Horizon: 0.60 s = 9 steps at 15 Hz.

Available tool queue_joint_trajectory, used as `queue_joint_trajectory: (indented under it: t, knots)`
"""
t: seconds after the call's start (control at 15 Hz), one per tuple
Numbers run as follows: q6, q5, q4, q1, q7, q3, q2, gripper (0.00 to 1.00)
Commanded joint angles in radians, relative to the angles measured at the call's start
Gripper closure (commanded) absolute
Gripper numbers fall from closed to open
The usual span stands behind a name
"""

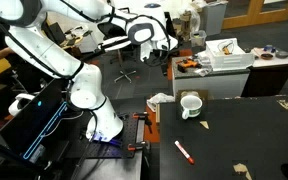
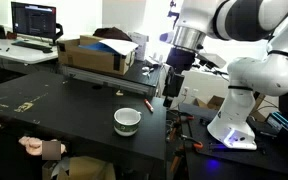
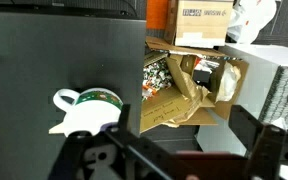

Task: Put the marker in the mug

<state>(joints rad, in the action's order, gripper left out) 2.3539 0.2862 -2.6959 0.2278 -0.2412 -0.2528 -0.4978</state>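
Observation:
The white mug (image 1: 190, 105) stands upright on the black table; it also shows in the other exterior view (image 2: 127, 121) and at the left of the wrist view (image 3: 87, 102). The red marker (image 1: 184, 151) lies flat on the table, nearer the front edge than the mug. I can also make it out in the other exterior view. My gripper (image 2: 170, 97) hangs well above the table's edge, to the side of the mug and apart from it. In the wrist view its two fingers (image 3: 184, 140) stand wide apart and hold nothing.
An open cardboard box (image 2: 94, 55) with clutter sits at the table's far side and shows in the wrist view (image 3: 189, 85). A white plastic bag lies beyond the table's edge. Red clamps (image 1: 139, 117) grip the table edge. The table's near edge is chipped.

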Motion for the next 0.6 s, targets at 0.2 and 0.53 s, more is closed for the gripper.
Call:
queue_joint_trajectory:
  t: [0.2,0.53]
  knots:
    - [-0.001,-0.006,0.001,0.008,-0.004,0.009,0.001,0.00]
    - [0.005,-0.014,0.000,0.003,-0.017,0.002,0.000,0.00]
